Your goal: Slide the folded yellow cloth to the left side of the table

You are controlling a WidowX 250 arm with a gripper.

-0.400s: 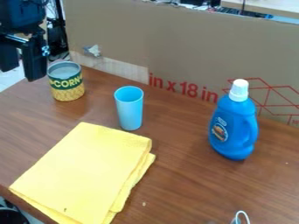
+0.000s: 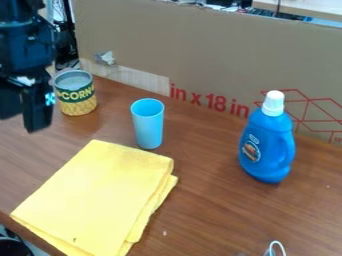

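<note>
Pincer (image 2: 24, 122) is hanging at far L of cam view, pointing down over L end of tabletop (image 2: 214, 200), fingers standing apart w/ a gap btwn them & nothing gripped. Can (image 2: 76, 95), w/ yellow & green label, is standing upright just to view's R of pincer, its top showing higher than the fingertips; can't tell exact depth btwn the two. Blue cup (image 2: 148, 125) is standing upright, mouth up, farther R, w/ can sitting btwn it & pincer. Yellow cloth (image 2: 97, 195) is lying folded flat nearer the cam, below & R of pincer in view, its far R corner reaching near cup's base. Blue bottle (image 2: 267, 147) w/ white cap (image 2: 273, 103) is standing upright on R side, well apart from pincer. White loop (image 2: 276, 246) is showing at bottom edge, R of ctr. Cardboard (image 2: 200, 50) w/ red print is standing upright along back of tabletop, behind can, cup & bottle
</note>
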